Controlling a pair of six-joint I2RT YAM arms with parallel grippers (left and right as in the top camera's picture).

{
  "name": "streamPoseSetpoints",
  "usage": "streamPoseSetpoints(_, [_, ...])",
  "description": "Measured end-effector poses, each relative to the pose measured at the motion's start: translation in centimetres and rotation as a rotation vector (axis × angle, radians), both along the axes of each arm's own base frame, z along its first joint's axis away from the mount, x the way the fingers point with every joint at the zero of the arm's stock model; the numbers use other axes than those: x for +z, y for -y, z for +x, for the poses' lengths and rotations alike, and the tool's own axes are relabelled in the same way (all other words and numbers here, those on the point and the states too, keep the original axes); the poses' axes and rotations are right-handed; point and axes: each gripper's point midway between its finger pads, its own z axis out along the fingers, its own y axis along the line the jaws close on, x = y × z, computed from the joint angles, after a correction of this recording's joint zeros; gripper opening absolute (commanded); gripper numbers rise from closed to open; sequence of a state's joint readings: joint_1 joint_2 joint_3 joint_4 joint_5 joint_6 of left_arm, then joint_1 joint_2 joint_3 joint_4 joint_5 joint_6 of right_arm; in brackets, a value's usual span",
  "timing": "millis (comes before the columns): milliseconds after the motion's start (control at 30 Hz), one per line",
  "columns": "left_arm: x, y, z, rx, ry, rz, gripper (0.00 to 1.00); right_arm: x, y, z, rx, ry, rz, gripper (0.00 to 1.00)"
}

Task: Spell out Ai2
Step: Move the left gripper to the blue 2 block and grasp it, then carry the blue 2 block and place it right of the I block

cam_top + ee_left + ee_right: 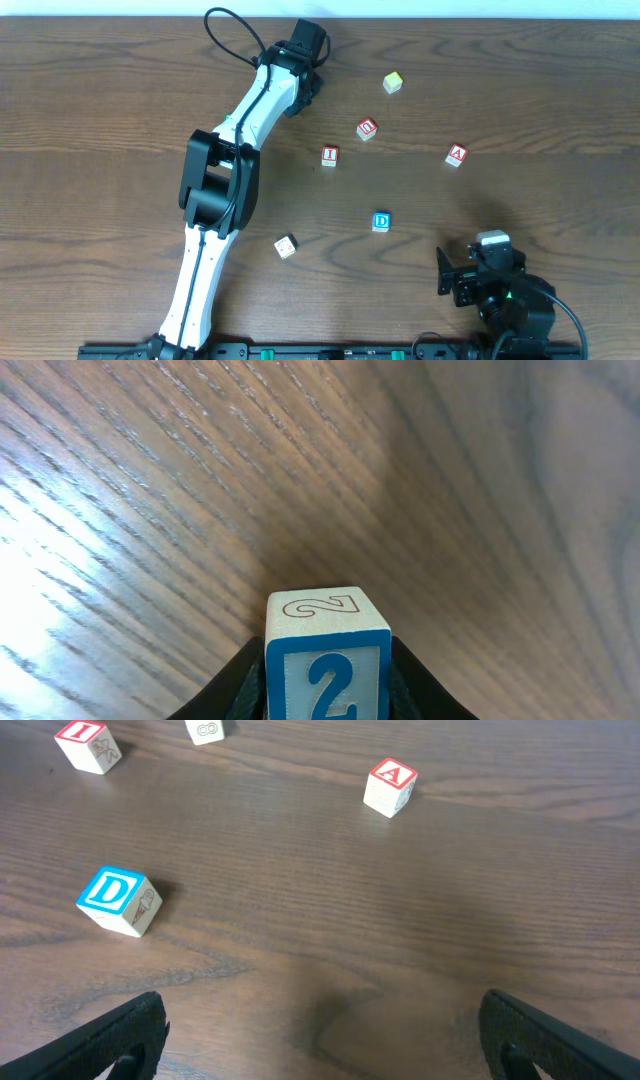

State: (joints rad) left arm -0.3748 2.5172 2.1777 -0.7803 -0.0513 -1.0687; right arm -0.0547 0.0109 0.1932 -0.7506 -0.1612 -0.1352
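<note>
2 cube (pixel 327 660): closest to the left wrist camera, clamped between two dark fingers (pixel 238 688), one against each side. Its blue-framed face with the blue 2 faces that camera and reads upright; the face above bears an outlined 2. Being a cube, it has no long axis. Whether it touches the wood cannot be told.
Left gripper (pixel 308 88): closed onto the 2 cube, at the far side of the table (pixel 100 100), left of a yellow-green cube (pixel 393 82).
Right gripper (pixel 322 1038): spread wide, nothing between its fingertips (pixel 130 1030); it sits at the near right, above bare wood.
A cube (pixel 456 154): right of centre, red A facing up, turned slightly askew to the table edge, well apart from the others.
I cube (pixel 330 156): mid-table, red I facing up, nearly square to the table edge.
Red-marked cube (pixel 367 128): just beyond and right of the I cube, not touching it.
D cube (pixel 381 221): blue D facing up, nearer than the I cube, between it and the right gripper.
Pale cube (pixel 286 246): near the left arm's forearm, markings too small to read.
</note>
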Motion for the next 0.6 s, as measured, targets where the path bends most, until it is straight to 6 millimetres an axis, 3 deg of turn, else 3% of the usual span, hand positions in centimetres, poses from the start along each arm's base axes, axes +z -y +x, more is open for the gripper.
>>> streamPoseSetpoints(200, [0.5,-0.3,-1.8,-0.099,-0.082,0.039,0.06,0.0,0.0,0.0,0.0,0.0,0.0,0.99])
streamPoseSetpoints(367, [2.5,-0.4,-4.2,-0.201,-0.17,0.088,0.06,0.0,0.0,0.0,0.0,0.0,0.0,0.99])
streamPoseSetpoints(500, [3.8,1.7,-6.4,-0.308,-0.201,0.116,0.06,0.0,0.0,0.0,0.0,0.0,0.0,0.99])
streamPoseSetpoints(600, [4.6,5.5,-8.8,-0.452,-0.195,0.144,0.06,0.0,0.0,0.0,0.0,0.0,0.0,0.99])
